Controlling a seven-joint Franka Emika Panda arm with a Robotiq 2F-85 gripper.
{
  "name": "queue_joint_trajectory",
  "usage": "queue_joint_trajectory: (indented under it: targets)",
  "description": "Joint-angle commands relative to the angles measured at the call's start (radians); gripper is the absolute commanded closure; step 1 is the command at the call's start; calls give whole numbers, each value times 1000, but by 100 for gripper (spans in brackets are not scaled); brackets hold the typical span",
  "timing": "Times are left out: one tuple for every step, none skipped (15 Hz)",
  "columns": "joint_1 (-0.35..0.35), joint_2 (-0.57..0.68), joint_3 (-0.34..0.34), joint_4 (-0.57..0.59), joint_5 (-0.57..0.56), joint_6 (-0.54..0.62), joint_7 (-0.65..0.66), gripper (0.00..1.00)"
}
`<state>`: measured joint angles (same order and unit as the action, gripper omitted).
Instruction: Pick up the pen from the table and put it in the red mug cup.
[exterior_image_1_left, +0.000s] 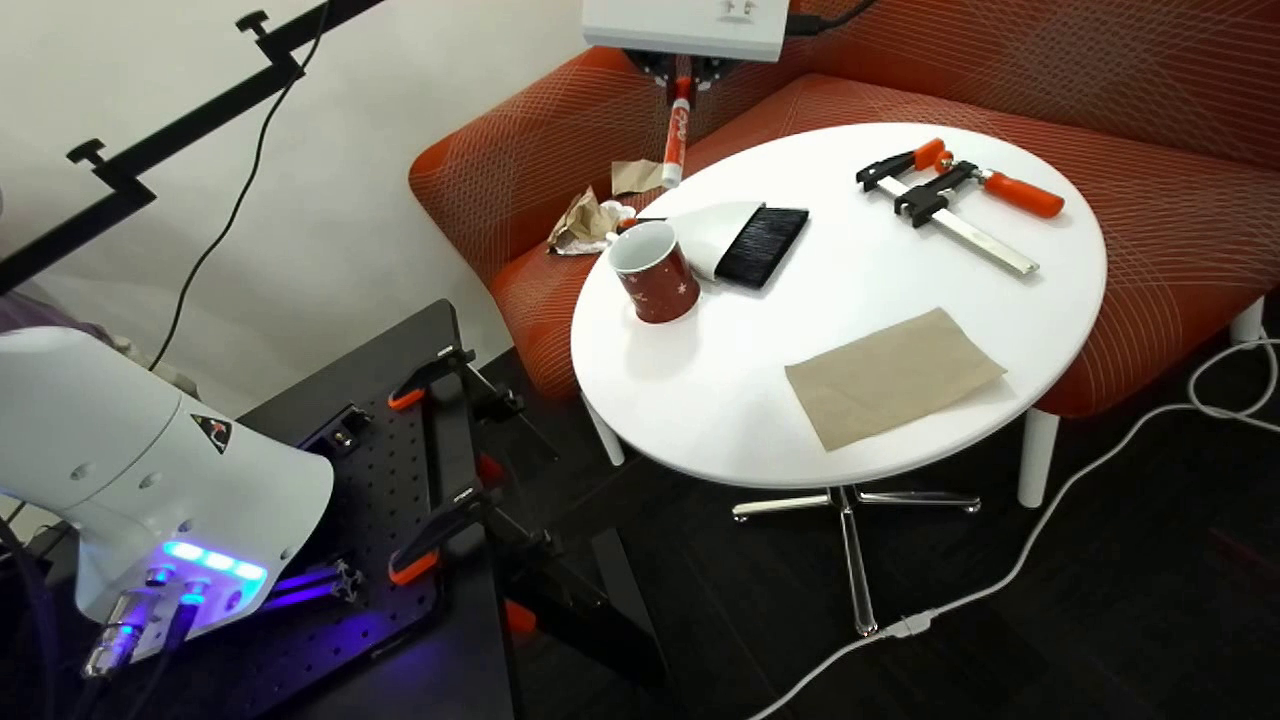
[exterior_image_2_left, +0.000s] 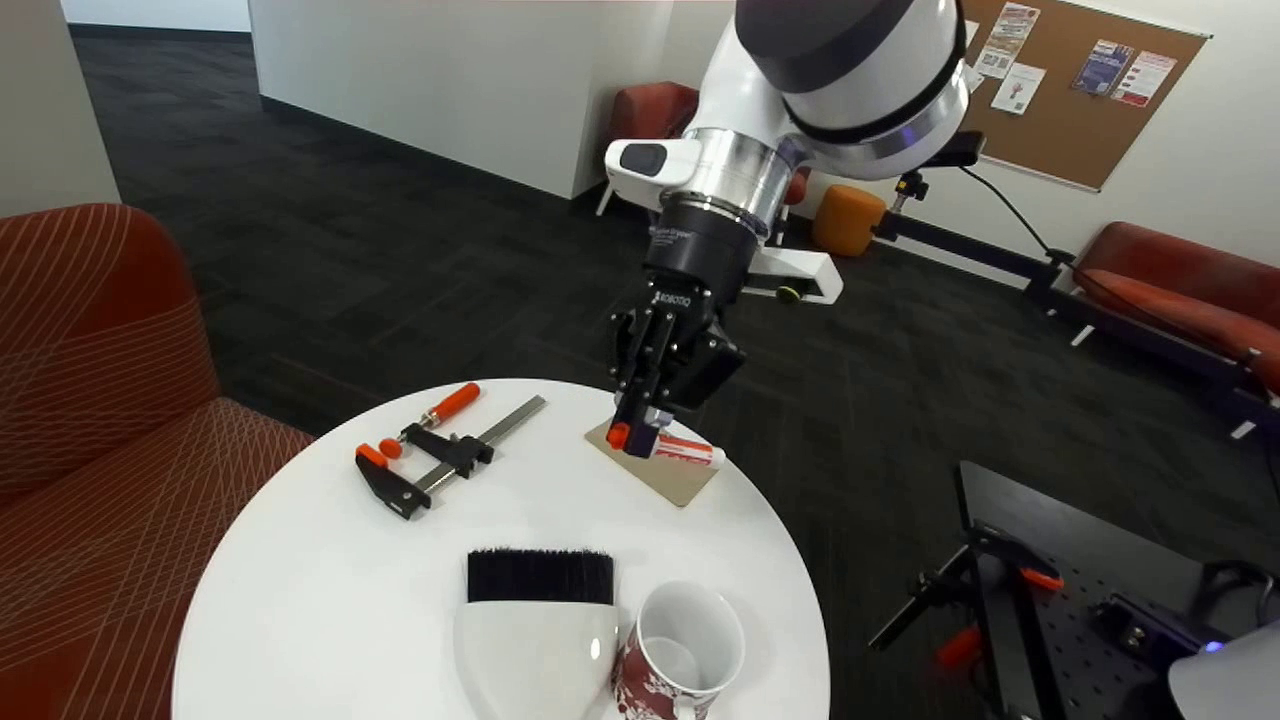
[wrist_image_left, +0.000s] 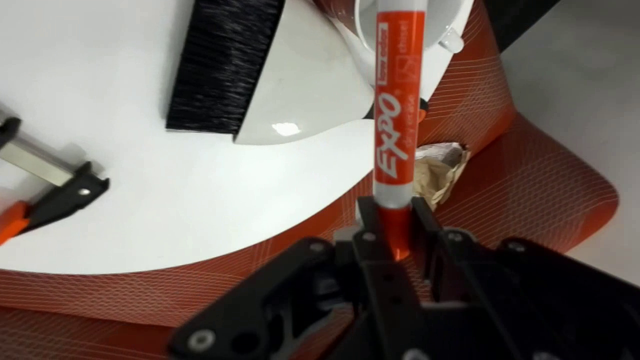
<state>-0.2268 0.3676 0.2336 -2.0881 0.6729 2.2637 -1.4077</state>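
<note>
Far left in an exterior view: white robot base, blue lights lit, on a black bench. Next, red sofa with pale line pattern; crumpled brown paper on its seat. Then the round white table, metal pedestal beneath.

Left part of the tabletop: red mug cup, standing upright, white inside, pale snowflake marks. A white dustpan lies just beside it; cannot tell whether they touch. Black brush at the dustpan's right edge.

Above these in the same view, the pen: red, Expo label, white end lowest. Up in the air, slightly aslant, outside the mug. Gripper has it; wrist view shows the fingers clamped on the pen's red end, one each side. There the pen crosses in front of the mug's mouth. Height over the mug: cannot tell.

Farther right: brown paper sheet, flat, near the table's edge. Then a bar clamp, black and steel, orange handle, lying well apart from the mug. White cable on the dark floor, running off right.
</note>
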Motion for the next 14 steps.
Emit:
queue_joint_trajectory:
  targets:
    - [4, 5, -24, 26, 58, -152, -191, 95]
    - [7, 7, -31, 29, 69, -193, -242, 95]
    - [11, 9, -38, 32, 78, -234, -293, 95]
    - [14, 11, -46, 35, 85, -275, -342, 95]
    - [17, 15, -54, 39, 89, -314, -392, 95]
    - [19, 20, -61, 45, 88, -356, -438, 95]
    - [21, 25, -67, 51, 90, -398, -483, 95]
    - [23, 32, -73, 61, 89, -446, -524, 95]
    - [51, 13, -98, 30, 82, -380, -463, 95]
    - [54, 16, -105, 32, 82, -392, -474, 81]
    - [60, 18, -114, 32, 80, -391, -473, 81]
    - [65, 20, -119, 31, 79, -390, -472, 81]
    - [67, 20, -120, 31, 79, -390, -472, 81]
    - [68, 20, -120, 31, 79, -390, -472, 81]
